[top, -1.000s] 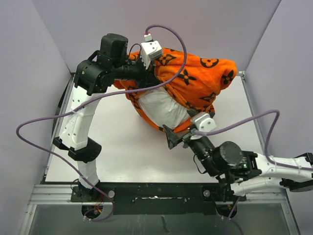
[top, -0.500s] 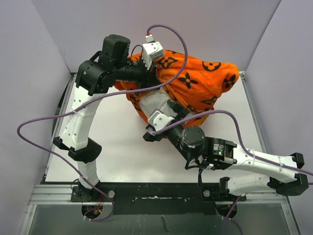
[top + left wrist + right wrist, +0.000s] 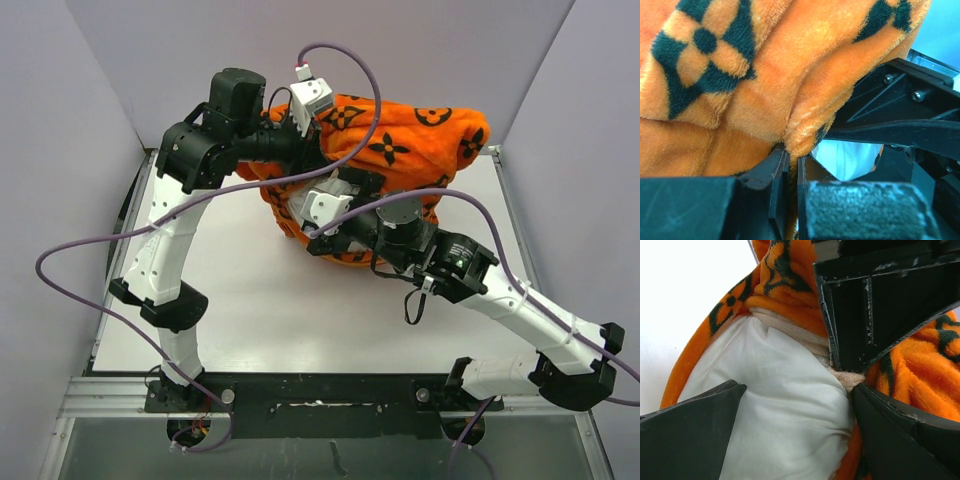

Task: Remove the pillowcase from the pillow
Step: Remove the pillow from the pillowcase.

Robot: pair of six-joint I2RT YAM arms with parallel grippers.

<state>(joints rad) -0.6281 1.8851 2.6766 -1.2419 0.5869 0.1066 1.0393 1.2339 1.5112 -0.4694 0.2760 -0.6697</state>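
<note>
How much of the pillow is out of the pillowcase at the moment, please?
Mostly inside: only one white end of the pillow bulges from the pillowcase, whose orange plush covers the rest.

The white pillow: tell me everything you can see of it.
The plump white fabric pillow shows only one bulging end, smooth with soft creases, poking from the open mouth of the plush orange pillowcase with black motifs; the rest is covered. The case's beige hem lies across its upper edge. The right gripper stands open astride this bare end, a finger at each side, seemingly against the fabric.
</note>
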